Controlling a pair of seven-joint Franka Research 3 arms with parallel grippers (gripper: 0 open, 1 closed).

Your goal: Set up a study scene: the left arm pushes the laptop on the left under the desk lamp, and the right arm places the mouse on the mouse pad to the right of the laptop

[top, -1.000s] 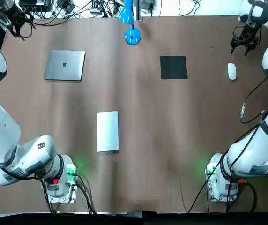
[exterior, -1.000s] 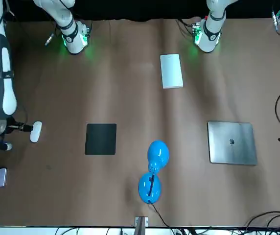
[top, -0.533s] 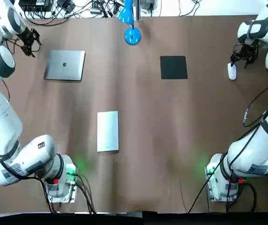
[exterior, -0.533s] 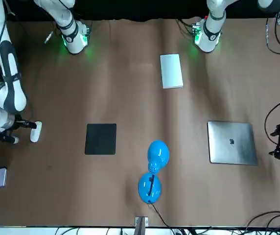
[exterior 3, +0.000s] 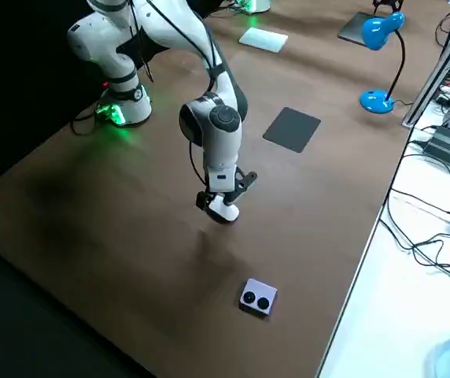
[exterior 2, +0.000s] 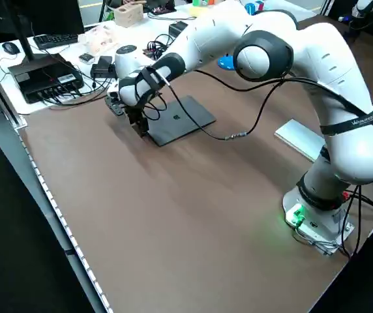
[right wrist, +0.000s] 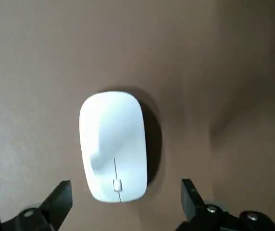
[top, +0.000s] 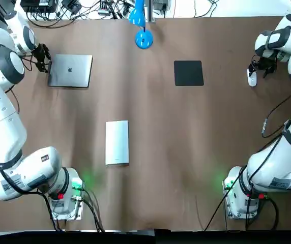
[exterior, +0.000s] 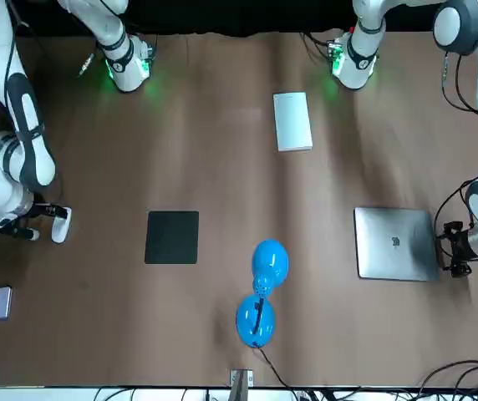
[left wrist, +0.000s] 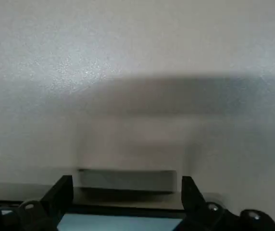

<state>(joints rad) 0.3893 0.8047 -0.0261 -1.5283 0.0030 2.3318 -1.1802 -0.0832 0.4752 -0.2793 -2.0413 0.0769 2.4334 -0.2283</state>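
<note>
A: Where do we have the left gripper (top: 43, 58)?
B: At the laptop's (top: 70, 70) left edge, fingers spread, holding nothing. The laptop lies well left of the lamp (top: 143, 38).
A: And the right gripper (right wrist: 125, 190)?
B: Over the mouse (right wrist: 113, 144), fingers wide apart, not gripping. The mouse rests on the table (top: 186, 152), well right of the pad (top: 188, 73).

closed silver laptop (top: 70, 70), white mouse (top: 251, 78) off pad (top: 188, 72)
</note>
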